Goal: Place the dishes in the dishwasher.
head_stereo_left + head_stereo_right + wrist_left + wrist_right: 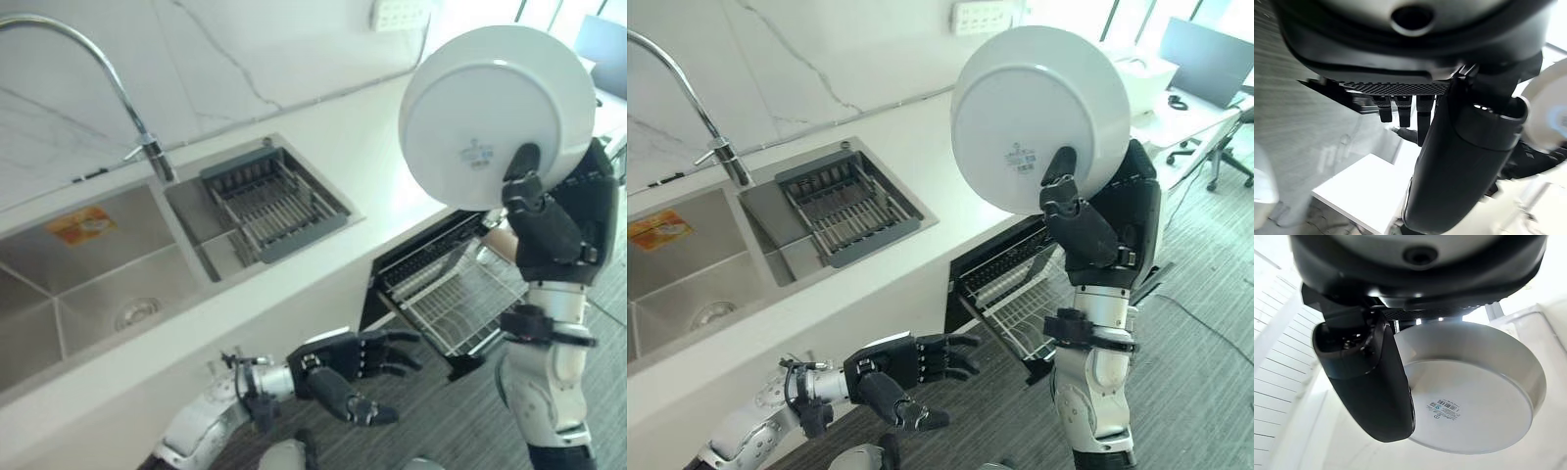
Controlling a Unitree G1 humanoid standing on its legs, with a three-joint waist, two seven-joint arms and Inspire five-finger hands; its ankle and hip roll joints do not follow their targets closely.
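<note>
Your right hand (1087,230) pinches the white plate (1034,117) upright, high above the open dishwasher rack (1024,304). Your left hand (896,377) hangs open at seven o'clock, holding nothing. You're mid-carry, I judge; next, lower the plate edge-on between the rack's wires.

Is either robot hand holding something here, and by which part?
The right robot hand holds a white plate by its lower rim, thumb on the underside. The left robot hand is open, holding nothing.
</note>
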